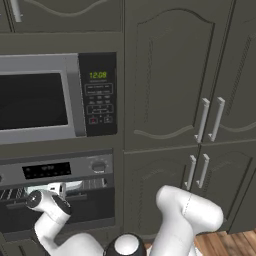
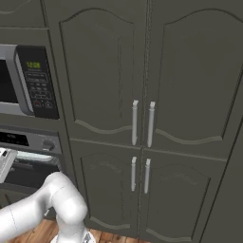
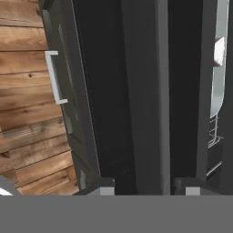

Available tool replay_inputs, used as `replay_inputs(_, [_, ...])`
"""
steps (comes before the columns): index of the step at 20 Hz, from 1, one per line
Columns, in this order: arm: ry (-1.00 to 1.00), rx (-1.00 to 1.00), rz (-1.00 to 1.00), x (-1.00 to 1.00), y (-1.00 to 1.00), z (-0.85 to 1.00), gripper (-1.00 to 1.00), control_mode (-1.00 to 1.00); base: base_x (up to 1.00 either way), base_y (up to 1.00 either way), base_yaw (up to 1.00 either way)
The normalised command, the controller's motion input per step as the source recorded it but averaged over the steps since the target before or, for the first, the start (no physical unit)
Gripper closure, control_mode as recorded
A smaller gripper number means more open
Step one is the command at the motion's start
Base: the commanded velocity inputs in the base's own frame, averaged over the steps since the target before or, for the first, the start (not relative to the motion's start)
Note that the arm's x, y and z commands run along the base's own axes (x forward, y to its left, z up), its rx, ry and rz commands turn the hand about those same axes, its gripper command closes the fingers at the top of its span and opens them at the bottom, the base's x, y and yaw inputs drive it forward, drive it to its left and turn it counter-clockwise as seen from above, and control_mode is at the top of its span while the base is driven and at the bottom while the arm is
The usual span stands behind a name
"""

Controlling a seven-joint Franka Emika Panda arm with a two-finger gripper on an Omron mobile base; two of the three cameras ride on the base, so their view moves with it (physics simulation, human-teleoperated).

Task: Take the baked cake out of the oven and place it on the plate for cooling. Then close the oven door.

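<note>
Dark grey cabinet doors [image 2: 142, 95] with silver bar handles cover most of the right base view, and a silver-framed microwave [image 1: 45, 97] with a green clock sits in the upper left of the left base view. Below it is the oven [image 1: 57, 192], its silver control strip and dark cavity showing at lower left, with wire rack bars visible inside. A pale dish, probably holding the baked cake [image 1: 60, 187], lies on the rack just behind the arm's wrist. In the hand view the gripper [image 3: 148, 189] looks along a dark panel, likely the lowered oven door [image 3: 136, 91], with wooden floor [image 3: 27, 113] at left and a pale edge with rack wires at far right. Only the fingertips show, with a moderate gap between them and nothing visibly held. I cannot tell more of the grip. To do the step well, I judge the hand should first push the oven door further down, then turn towards the rack, come in level, and take the cake from its dish without catching the wires.
</note>
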Motion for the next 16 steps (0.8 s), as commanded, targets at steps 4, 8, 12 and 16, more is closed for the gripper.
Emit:
replay_inputs(4, [0.06, -0.03, 0.05, -0.61, 0.41, -0.78, 1.0, -1.0, 0.0, 0.0, 0.0])
replay_inputs(8, [0.04, -0.04, 0.06, -0.61, 0.4, -0.81, 1.0, -1.0, 0.0, 0.0, 0.0])
replay_inputs(12, [0.01, -0.05, 0.06, -0.64, 0.39, -0.85, 1.0, -1.0, 0.0, 0.0, 0.0])
replay_inputs(16, [0.03, -0.05, 0.06, -0.62, 0.37, -0.81, 1.0, -1.0, 0.0, 0.0, 0.0])
